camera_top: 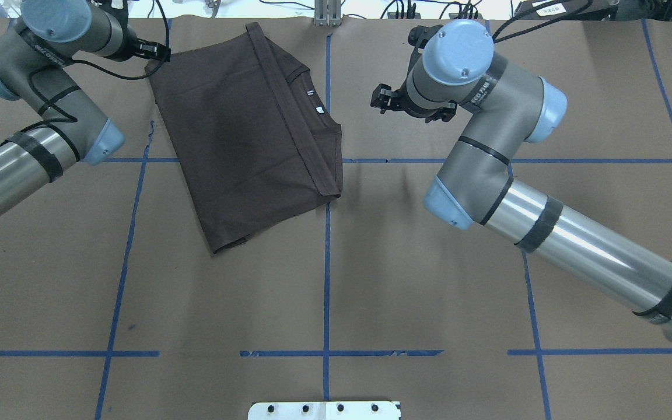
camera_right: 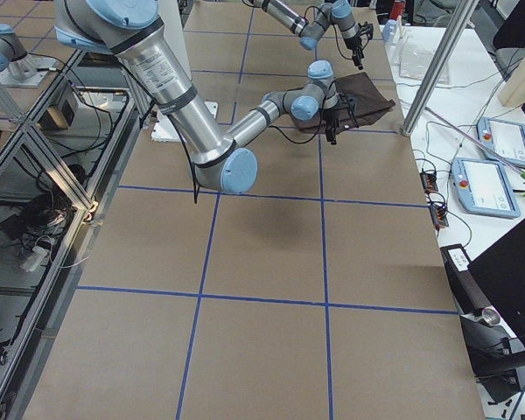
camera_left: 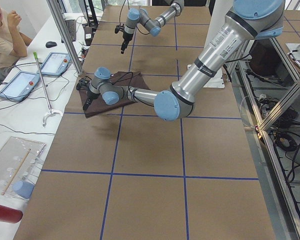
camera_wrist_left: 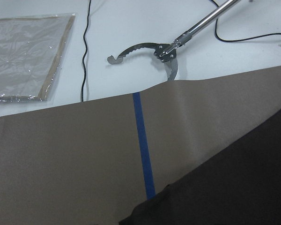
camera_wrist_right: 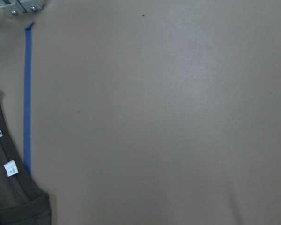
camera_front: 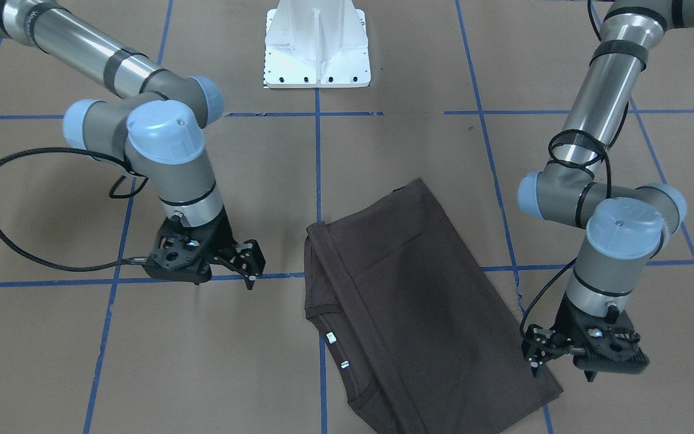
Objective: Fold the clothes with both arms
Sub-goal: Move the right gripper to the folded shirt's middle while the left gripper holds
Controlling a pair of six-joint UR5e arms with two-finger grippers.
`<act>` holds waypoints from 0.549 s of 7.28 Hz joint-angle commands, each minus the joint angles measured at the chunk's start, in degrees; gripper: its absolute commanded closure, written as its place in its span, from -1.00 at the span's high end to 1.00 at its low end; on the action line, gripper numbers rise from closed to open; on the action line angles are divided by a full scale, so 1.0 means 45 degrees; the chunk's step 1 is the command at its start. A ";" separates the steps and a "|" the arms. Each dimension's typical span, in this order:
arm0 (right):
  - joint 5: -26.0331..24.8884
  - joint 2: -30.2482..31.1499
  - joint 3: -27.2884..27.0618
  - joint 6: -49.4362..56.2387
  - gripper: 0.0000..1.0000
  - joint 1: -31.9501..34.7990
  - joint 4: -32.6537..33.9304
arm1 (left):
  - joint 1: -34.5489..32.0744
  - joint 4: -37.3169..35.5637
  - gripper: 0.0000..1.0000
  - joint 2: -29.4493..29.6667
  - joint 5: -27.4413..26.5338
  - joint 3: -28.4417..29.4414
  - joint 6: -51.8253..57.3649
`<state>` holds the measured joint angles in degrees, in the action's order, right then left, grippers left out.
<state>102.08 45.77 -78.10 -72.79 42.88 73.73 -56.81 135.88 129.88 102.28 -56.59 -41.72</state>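
T-shirt (camera_front: pixel 407 289) is lying diagonally between the arms; left gripper (camera_front: pixel 532 355) (the nearer) is hovering at its edge, right gripper (camera_front: pixel 252 265) standing well apart, both spread and empty

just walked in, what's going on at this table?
Two robot arms are working on a dark brown T-shirt. It lies flat on the table, folded into a rough rectangle, with its white neck tags showing near one edge. The left gripper is at the shirt's corner on the operators' side. The right gripper hovers over bare table, apart from the cloth. No cloth is lifted. Both grippers' jaws are open.
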 commanded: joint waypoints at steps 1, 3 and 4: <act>-0.0105 -0.1903 0.2173 -0.0522 0.41 -0.0191 -0.0326 | -0.0052 0.0098 1.00 -0.0327 0.0239 -0.0490 0.0131; -0.0649 -0.2433 0.3503 -0.1069 0.31 -0.0776 -0.1944 | -0.0032 0.0118 1.00 -0.0327 0.0239 -0.0529 0.0131; -0.1001 -0.2630 0.3799 -0.1612 0.12 -0.1107 -0.1969 | -0.0032 0.0253 1.00 -0.0346 0.0239 -0.0529 0.0112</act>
<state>99.40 35.41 -63.51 -77.71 39.67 66.39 -56.97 136.53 128.41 103.37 -58.92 -41.16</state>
